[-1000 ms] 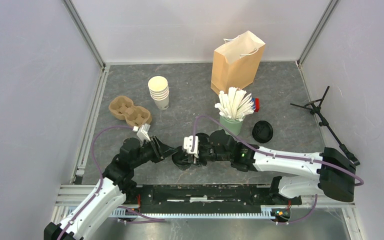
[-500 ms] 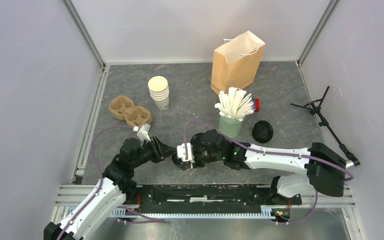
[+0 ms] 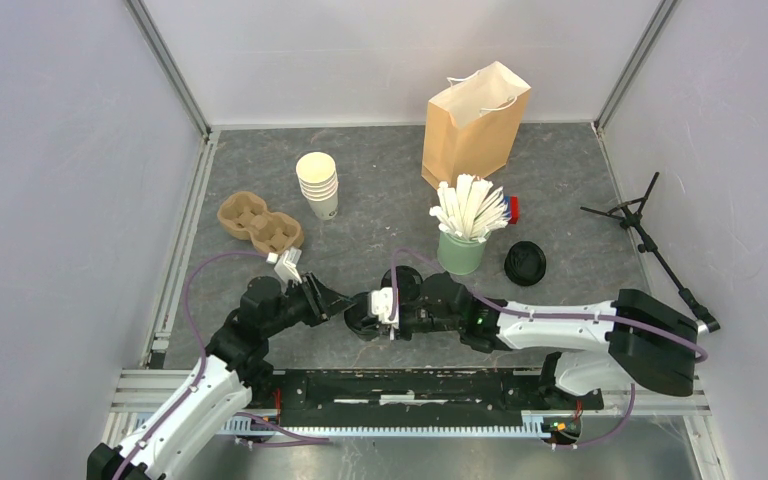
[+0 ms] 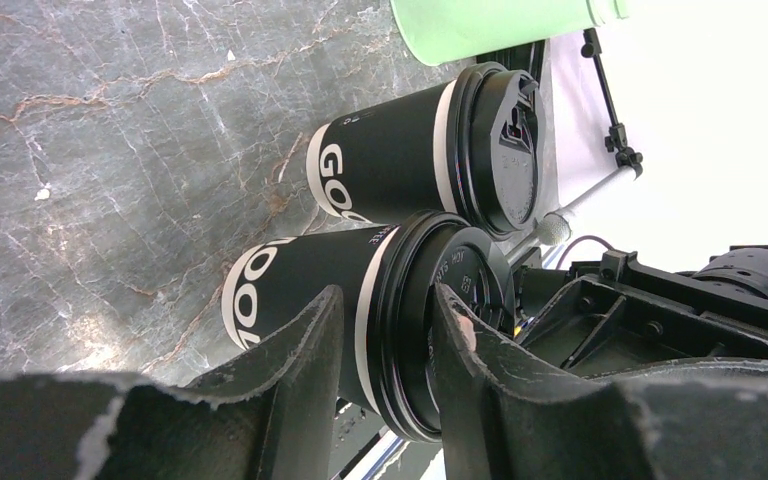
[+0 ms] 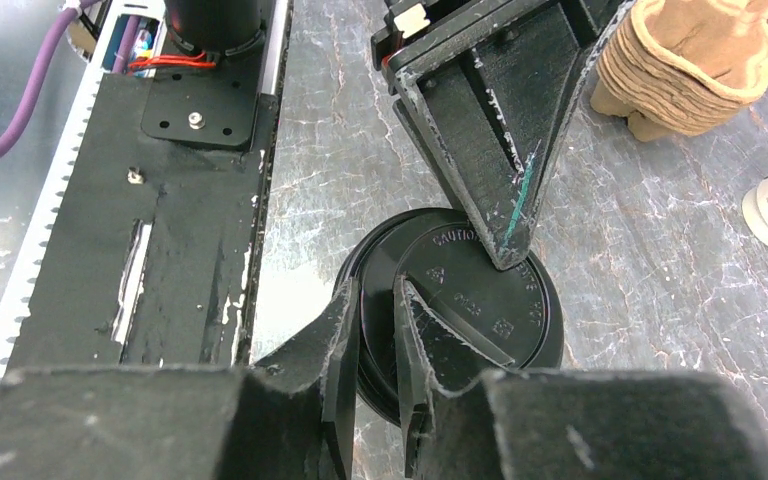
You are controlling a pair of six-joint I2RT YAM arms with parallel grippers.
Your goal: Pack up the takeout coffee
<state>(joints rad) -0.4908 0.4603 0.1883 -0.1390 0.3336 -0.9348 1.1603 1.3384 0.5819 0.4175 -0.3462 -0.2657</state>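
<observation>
The takeout coffee shows as two black paper cups with white lettering and black lids. One cup (image 4: 300,275) stands near the front edge, under both grippers in the top view (image 3: 360,324). My left gripper (image 4: 388,300) is partly open at its rim, still closing. My right gripper (image 5: 375,300) pinches the near edge of the same lid (image 5: 480,300), its jaws almost together. The second cup (image 4: 400,160) stands just beyond, upright and free. The brown paper bag (image 3: 475,125) stands open at the back.
A green cup of white sticks (image 3: 460,250) stands close behind the right arm. A stack of lidless cream cups (image 3: 318,185) and a cardboard cup carrier (image 3: 258,222) sit back left. Loose black lids (image 3: 525,262) lie to the right. A small black tripod (image 3: 640,220) is at the right wall.
My right gripper has come down and slightly toward the front onto the cup's lid, and its forearm has swung. My left gripper has stayed in place at the cup.
</observation>
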